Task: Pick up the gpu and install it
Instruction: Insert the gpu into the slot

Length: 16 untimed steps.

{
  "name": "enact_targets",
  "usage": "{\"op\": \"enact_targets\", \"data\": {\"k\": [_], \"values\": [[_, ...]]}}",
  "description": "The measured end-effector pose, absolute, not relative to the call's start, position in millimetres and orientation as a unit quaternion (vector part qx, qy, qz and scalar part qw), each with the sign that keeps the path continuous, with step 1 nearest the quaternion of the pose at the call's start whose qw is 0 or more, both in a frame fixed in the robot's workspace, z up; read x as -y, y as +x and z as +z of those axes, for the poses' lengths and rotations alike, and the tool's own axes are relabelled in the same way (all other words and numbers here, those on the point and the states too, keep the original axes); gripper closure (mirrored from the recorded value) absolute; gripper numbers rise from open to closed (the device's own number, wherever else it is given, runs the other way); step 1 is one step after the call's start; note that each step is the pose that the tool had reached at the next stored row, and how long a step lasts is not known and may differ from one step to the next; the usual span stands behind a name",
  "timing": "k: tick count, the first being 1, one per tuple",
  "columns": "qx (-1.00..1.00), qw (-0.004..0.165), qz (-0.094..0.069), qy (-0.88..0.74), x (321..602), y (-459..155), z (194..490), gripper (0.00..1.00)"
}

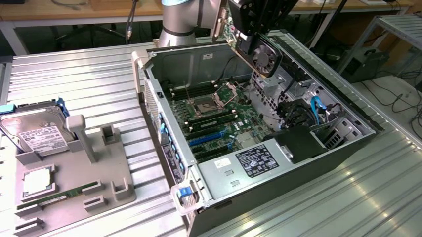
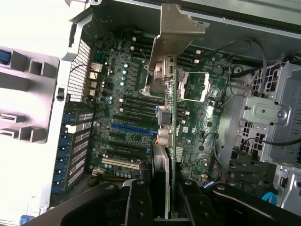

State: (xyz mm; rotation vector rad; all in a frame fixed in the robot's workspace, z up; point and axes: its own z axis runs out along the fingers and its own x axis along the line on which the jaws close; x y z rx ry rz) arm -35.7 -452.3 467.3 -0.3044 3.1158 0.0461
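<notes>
The gpu [image 1: 258,47] hangs tilted above the open computer case [image 1: 165,94], over its far end, with the round fan facing the exterior camera. My gripper [image 1: 254,17] is shut on its upper part. In the wrist view the gpu [image 2: 173,113] shows edge-on, its silver end bracket [image 2: 175,33] pointing away, held between my fingers [image 2: 141,205]. Below it lies the green motherboard [image 2: 127,94] with a blue slot [image 2: 134,128]. The card is well above the motherboard [image 1: 211,113] and touches nothing in the case.
On the exterior view's left a grey fixture [image 1: 99,173] holds a silver hard drive [image 1: 36,131], a square processor [image 1: 38,180] and a narrow memory stick [image 1: 63,194]. Inside the case are drive cages [image 1: 297,94], blue cables [image 1: 316,111] and a labelled power supply [image 1: 260,160].
</notes>
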Motion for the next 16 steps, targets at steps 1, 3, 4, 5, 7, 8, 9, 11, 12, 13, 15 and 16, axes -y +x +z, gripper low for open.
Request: {"op": "enact_targets", "data": {"k": [1,3,4,5,7,8,9,11,12,13,15,16], "values": [[-0.995,0.005,0.015,-0.1,452.3,-35.7,467.3,0.73],[-0.995,0.005,0.015,-0.103,452.3,-35.7,467.3,0.73],[-0.994,0.005,0.015,-0.104,452.3,-35.7,467.3,0.73],[-0.994,0.005,0.015,-0.105,452.3,-35.7,467.3,0.73],[-0.994,0.005,0.015,-0.108,452.3,-35.7,467.3,0.73],[-0.994,0.005,0.016,-0.109,452.3,-35.7,467.3,0.73],[-0.994,0.005,0.016,-0.11,452.4,-35.7,467.2,0.73],[-0.993,0.005,0.016,-0.113,452.4,-35.7,467.3,0.73],[-0.993,0.005,0.016,-0.114,452.4,-35.7,467.2,0.73],[-0.993,0.005,0.016,-0.115,452.4,-35.7,467.3,0.73],[-0.993,0.005,0.017,-0.118,452.4,-35.7,467.3,0.73],[-0.993,0.005,0.017,-0.119,452.4,-35.7,467.2,0.73]]}}
